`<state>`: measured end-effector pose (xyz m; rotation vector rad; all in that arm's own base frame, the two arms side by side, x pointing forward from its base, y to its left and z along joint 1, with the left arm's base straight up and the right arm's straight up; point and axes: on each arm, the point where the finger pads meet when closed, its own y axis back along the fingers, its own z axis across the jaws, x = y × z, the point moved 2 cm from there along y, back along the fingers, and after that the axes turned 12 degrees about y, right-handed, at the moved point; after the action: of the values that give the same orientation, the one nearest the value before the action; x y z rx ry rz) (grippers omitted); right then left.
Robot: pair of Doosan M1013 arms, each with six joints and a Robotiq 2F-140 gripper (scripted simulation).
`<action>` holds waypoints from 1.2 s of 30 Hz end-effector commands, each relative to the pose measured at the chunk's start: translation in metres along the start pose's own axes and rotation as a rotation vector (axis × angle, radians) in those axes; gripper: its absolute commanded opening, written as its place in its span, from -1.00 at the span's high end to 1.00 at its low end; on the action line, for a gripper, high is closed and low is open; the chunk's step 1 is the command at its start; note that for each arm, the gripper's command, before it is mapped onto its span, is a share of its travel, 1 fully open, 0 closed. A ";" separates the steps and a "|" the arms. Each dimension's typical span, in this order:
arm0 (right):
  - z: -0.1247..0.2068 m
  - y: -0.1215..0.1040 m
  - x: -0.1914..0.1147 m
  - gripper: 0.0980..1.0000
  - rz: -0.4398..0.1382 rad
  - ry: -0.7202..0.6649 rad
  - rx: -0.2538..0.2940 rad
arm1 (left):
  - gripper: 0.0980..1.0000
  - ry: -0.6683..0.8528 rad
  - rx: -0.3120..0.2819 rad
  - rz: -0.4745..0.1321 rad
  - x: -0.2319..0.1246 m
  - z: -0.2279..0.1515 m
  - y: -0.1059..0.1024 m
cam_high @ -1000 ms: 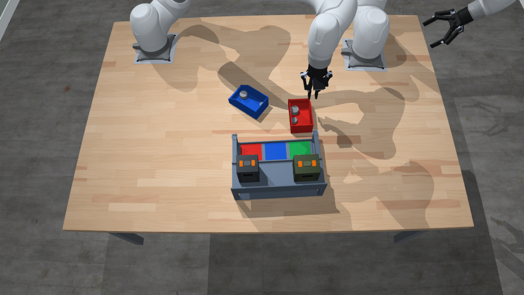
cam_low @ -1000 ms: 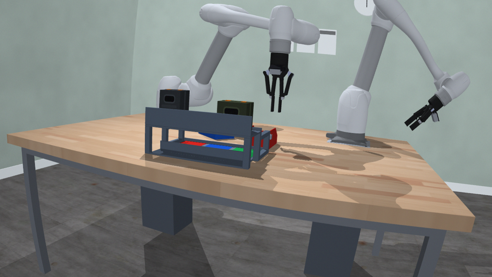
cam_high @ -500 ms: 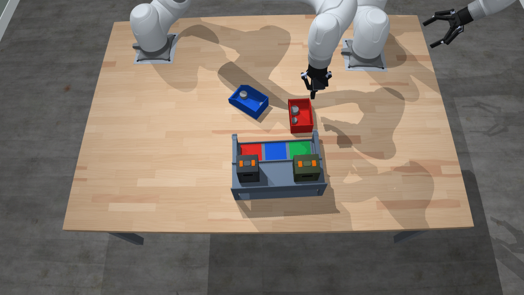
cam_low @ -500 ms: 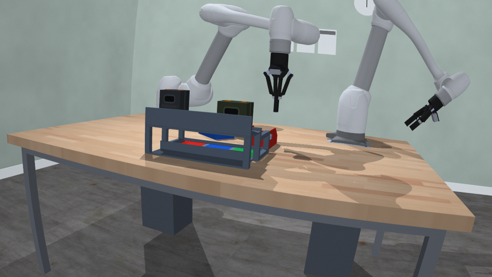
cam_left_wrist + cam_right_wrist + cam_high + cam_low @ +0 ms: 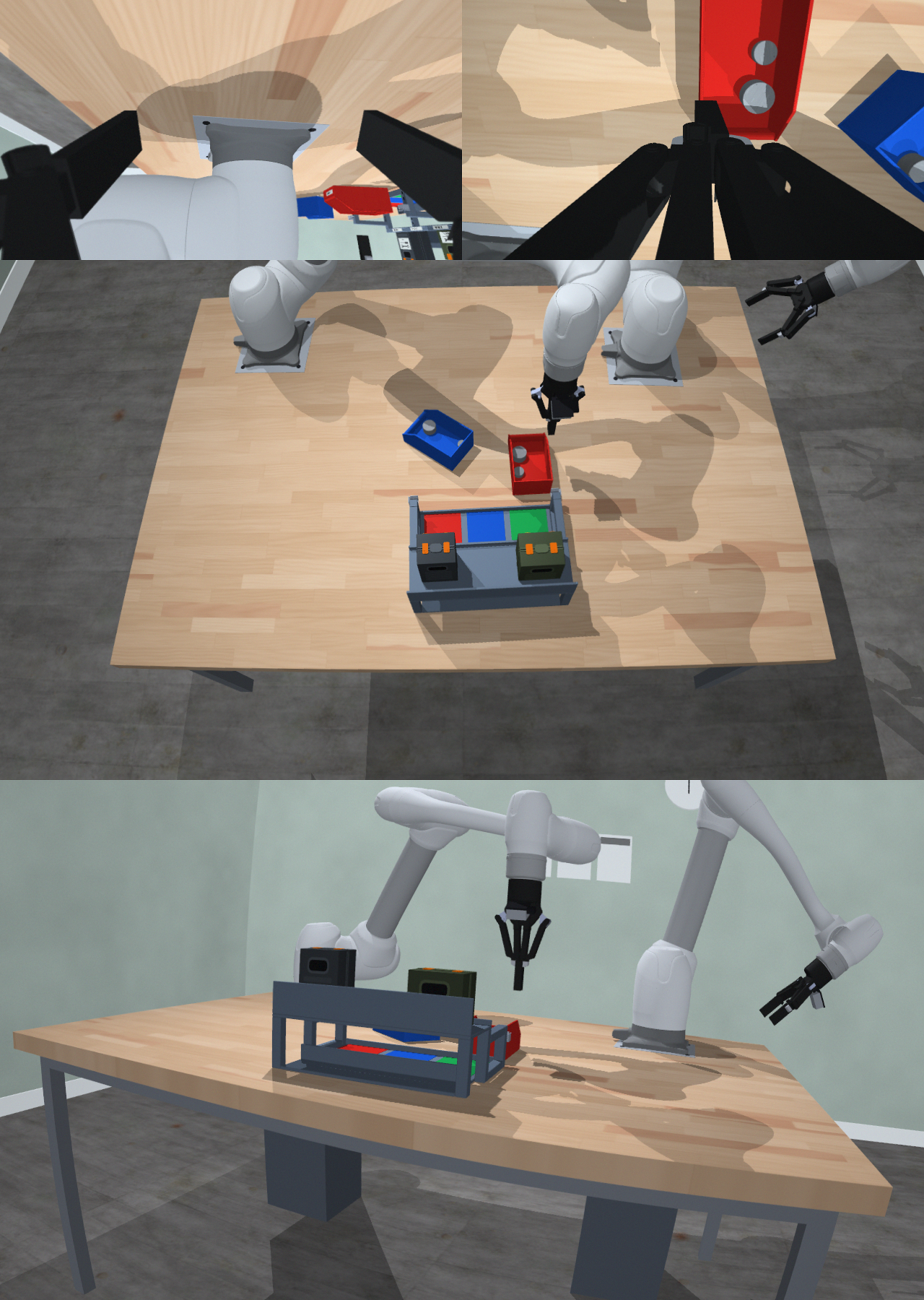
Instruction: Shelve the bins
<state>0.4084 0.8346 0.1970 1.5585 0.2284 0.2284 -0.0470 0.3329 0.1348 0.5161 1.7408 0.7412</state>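
Observation:
The red bin (image 5: 537, 468) (image 5: 513, 1041) (image 5: 361, 200) (image 5: 729, 54) stands on the table with two grey round parts in it. The blue bin (image 5: 445, 439) (image 5: 406, 1033) (image 5: 312, 207) (image 5: 866, 115) stands turned at an angle, with grey parts inside. The grey shelf (image 5: 491, 567) (image 5: 368, 1006) has a red mark (image 5: 443, 527) (image 5: 363, 1049), a blue mark (image 5: 486, 526) (image 5: 410, 1055) and a green mark (image 5: 528, 523) (image 5: 452, 1060), all uncovered. My right gripper (image 5: 551, 429) (image 5: 517, 986) (image 5: 704, 118) is shut and empty, pointing down above the red bin's end. My left gripper (image 5: 753, 321) (image 5: 769, 1016) (image 5: 248, 131) is open and empty, beyond the table's side edge.
A black case (image 5: 437, 563) (image 5: 327, 967) and a dark green case (image 5: 541, 563) (image 5: 442, 981) stand on the shelf's upper board. The upper board hangs low over the marked level. The red bin is close to one shelf post. The left arm's base stands near the right gripper.

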 end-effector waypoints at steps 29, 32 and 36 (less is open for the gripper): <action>0.217 0.021 -0.057 1.00 0.001 0.597 0.001 | -1.00 0.000 0.000 0.001 0.000 0.000 0.000; 0.242 0.019 -0.069 1.00 0.001 0.669 0.001 | -1.00 0.000 0.000 0.001 0.000 0.000 0.000; 0.272 0.017 -0.085 1.00 0.001 0.756 0.001 | -1.00 0.000 0.000 0.001 0.000 0.000 0.000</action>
<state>0.4104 0.5806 0.2141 1.4276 0.7522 0.7477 -0.0470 0.3329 0.1348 0.5161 1.7408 0.7412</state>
